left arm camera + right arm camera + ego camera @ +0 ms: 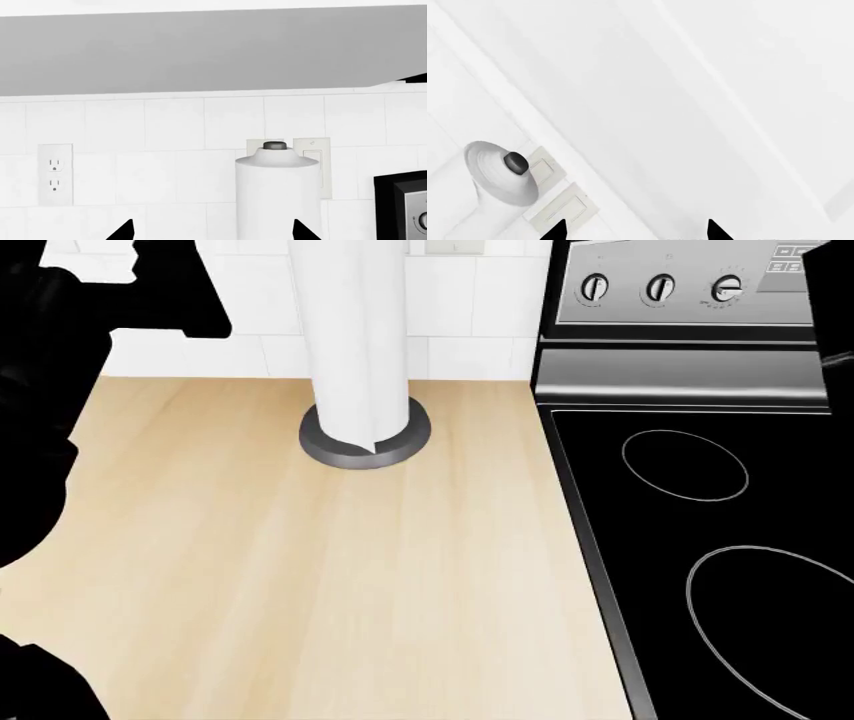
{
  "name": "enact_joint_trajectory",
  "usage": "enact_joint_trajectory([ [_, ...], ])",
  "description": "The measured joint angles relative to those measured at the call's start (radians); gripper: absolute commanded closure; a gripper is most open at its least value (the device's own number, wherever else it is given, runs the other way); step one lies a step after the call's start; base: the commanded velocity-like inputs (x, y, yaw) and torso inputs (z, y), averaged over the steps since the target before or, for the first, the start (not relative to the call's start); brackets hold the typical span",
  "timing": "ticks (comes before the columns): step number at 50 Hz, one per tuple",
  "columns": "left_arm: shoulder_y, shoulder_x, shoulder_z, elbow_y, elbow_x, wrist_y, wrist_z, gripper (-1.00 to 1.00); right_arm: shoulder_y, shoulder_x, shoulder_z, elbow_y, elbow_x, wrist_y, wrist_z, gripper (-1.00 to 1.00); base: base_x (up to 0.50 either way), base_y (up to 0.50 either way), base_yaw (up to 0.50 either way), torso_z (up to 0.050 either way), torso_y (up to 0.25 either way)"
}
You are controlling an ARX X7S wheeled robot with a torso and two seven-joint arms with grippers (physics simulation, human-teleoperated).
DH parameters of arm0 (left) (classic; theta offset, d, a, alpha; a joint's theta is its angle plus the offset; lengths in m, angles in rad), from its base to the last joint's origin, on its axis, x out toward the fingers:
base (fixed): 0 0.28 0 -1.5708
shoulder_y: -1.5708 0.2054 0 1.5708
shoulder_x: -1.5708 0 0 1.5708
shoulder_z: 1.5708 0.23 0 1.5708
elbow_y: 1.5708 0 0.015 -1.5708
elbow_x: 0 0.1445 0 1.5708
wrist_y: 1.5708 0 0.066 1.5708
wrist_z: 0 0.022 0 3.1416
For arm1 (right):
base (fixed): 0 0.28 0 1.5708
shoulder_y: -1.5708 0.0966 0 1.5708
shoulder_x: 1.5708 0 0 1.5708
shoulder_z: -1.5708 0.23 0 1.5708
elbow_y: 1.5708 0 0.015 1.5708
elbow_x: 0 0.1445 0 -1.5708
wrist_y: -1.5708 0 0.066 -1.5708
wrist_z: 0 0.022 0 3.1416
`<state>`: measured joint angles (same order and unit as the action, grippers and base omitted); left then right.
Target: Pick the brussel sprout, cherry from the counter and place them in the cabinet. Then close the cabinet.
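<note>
Neither the brussel sprout nor the cherry shows in any view. The light beige counter (pixel 334 580) lies bare in front of me in the head view. My left gripper (pixel 212 231) is open, its two dark fingertips wide apart with nothing between them, facing the tiled wall below the grey underside of the cabinet (pixel 200 50). My right gripper (pixel 635 231) is also open and empty, held up close to a white cabinet panel (pixel 707 100). The head view shows only part of my left arm (pixel 54 390), a black shape at the left edge.
A tall white paper towel roll (pixel 350 330) stands on a grey round base (pixel 320 445) at the back of the counter. A black glass stovetop (pixel 721 540) with knobs (pixel 659 287) borders the counter's right side. A wall outlet (pixel 55 174) and switch plate (pixel 321 167) sit on the tiles.
</note>
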<state>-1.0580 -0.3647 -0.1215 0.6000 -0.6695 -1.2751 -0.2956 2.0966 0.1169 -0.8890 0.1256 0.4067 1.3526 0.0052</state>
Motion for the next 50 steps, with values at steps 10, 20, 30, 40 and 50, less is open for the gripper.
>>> enact_joint_trajectory([
  [10, 0.0, -0.002, -0.001, 0.0, -0.006, 0.001, -0.004, -1.0, 0.006, -0.02, -0.025, 0.016, -0.019, 0.017, 0.007, -1.0, 0.0, 0.0, 0.0, 0.0, 0.0],
  [20, -0.001, -0.002, -0.005, 0.0, -0.016, 0.0, -0.007, -1.0, 0.023, -0.053, -0.057, 0.083, -0.044, 0.011, -0.002, -1.0, 0.0, 0.0, 0.0, 0.0, 0.0],
  [30, 0.002, -0.015, 0.008, 0.013, -0.017, 0.012, -0.003, -1.0, 0.034, -0.075, -0.082, 0.137, -0.057, -0.004, -0.007, -1.0, 0.0, 0.0, 0.0, 0.0, 0.0],
  [40, 0.007, -0.033, 0.03, 0.028, -0.013, 0.03, 0.004, -1.0, 0.038, -0.067, -0.106, 0.099, -0.089, 0.002, -0.012, -1.0, 0.0, 0.0, 0.0, 0.0, -0.07],
  [50, 0.01, -0.043, 0.04, 0.035, -0.014, 0.042, 0.008, -1.0, 0.039, -0.055, -0.121, 0.046, -0.127, 0.009, -0.012, -1.0, 0.0, 0.0, 0.0, 0.0, -0.081],
])
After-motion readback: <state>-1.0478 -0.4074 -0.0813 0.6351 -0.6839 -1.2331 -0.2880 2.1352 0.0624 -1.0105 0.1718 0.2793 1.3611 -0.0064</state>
